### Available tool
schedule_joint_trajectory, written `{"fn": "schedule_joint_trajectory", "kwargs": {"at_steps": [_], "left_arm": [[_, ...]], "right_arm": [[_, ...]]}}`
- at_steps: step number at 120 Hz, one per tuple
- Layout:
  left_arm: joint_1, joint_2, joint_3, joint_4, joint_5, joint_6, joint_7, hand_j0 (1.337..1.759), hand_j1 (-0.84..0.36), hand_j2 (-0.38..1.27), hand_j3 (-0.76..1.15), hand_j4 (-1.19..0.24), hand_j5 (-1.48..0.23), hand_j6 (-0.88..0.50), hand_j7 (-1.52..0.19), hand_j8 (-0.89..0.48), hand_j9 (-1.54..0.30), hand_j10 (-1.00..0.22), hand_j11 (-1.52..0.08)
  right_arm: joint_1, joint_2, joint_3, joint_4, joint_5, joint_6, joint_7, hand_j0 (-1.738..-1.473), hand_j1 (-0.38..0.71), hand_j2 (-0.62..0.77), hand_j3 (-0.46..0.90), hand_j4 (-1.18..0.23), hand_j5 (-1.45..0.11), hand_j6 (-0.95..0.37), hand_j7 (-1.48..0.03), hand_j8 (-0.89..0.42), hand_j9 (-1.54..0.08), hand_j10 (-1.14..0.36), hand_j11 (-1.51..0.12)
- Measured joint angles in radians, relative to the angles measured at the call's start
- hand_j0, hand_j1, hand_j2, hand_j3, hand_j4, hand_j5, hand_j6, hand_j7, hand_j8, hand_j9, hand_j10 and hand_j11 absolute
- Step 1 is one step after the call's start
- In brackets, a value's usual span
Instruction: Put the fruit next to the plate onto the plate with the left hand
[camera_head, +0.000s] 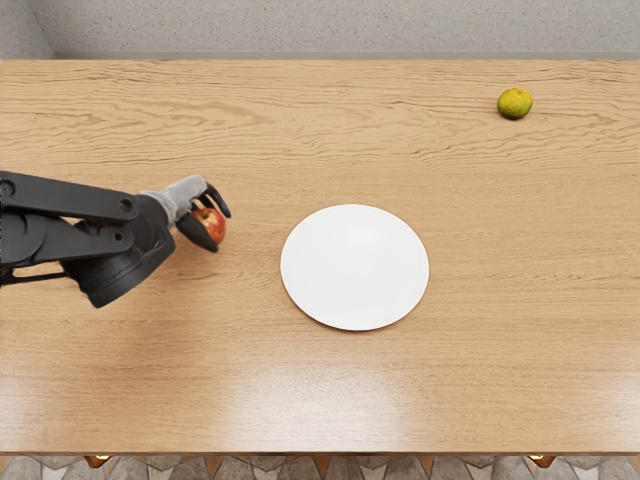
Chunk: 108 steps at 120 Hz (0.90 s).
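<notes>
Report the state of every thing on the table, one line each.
left hand: fingers closed around apple
apple: gripped, left of plate, not on it
plate: flat, apart from both fruits
green fruit: loose, far right corner

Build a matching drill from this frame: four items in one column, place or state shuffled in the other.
Column 1
1. red apple
2. white plate
3. green-yellow fruit
4. left hand

Column 2
A. far back right, alone
B. middle of the view, no fruit on it
C. fingers curled around a fruit
D. just left of the plate, between fingers

Pairs: 1-D, 2-B, 3-A, 4-C
</notes>
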Motion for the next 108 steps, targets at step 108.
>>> {"fn": "schedule_joint_trajectory", "kwargs": {"at_steps": [108], "left_arm": [[-0.088, -0.22, -0.039, 0.011, -0.012, 0.002, 0.005, 1.654, -0.29, 0.15, 0.0, -0.59, -0.8, -0.44, -0.79, -0.4, -0.79, -0.57, -0.8]], "right_arm": [[0.0, 0.0, 0.0, 0.0, 0.0, 0.0, 0.0, -1.658, -0.32, 0.0, 0.0, -0.02, -0.03, -0.02, -0.03, -0.02, -0.03, -0.02, -0.03]]}}
